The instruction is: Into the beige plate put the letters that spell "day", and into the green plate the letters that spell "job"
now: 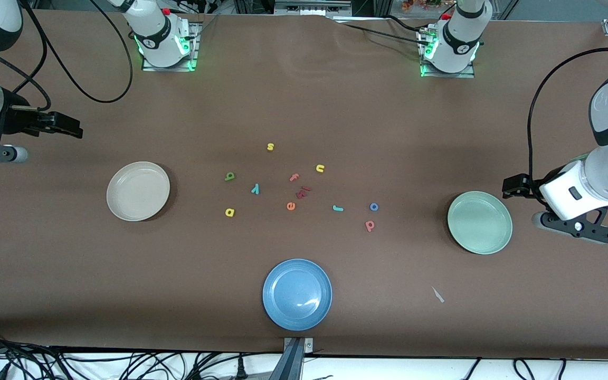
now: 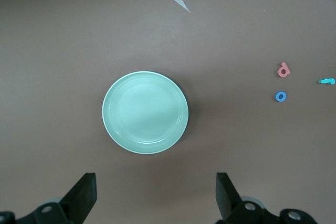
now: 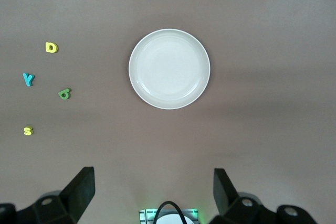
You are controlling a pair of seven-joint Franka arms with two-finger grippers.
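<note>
Brown tabletop spreads under both waiting arms: the left gripper (image 2: 155,195), fingers spread wide and holding nothing, hangs at its end of the table just beside the green plate (image 1: 480,222), with the blue "o" (image 1: 373,207), pinkish-red letter (image 1: 370,226) and teal "j" (image 1: 338,208) loose toward the middle. The right gripper (image 3: 154,192), fingers likewise apart and empty, hangs at its own end near the beige plate (image 1: 138,191). The green letter (image 1: 229,176), teal "y" (image 1: 255,188) and yellow letter (image 1: 229,212) lie well apart from that plate, toward the table's middle.

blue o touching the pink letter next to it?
Apart. The front view shows bare table between the blue o and the pink letter; the left wrist view shows the same gap between them.
</note>
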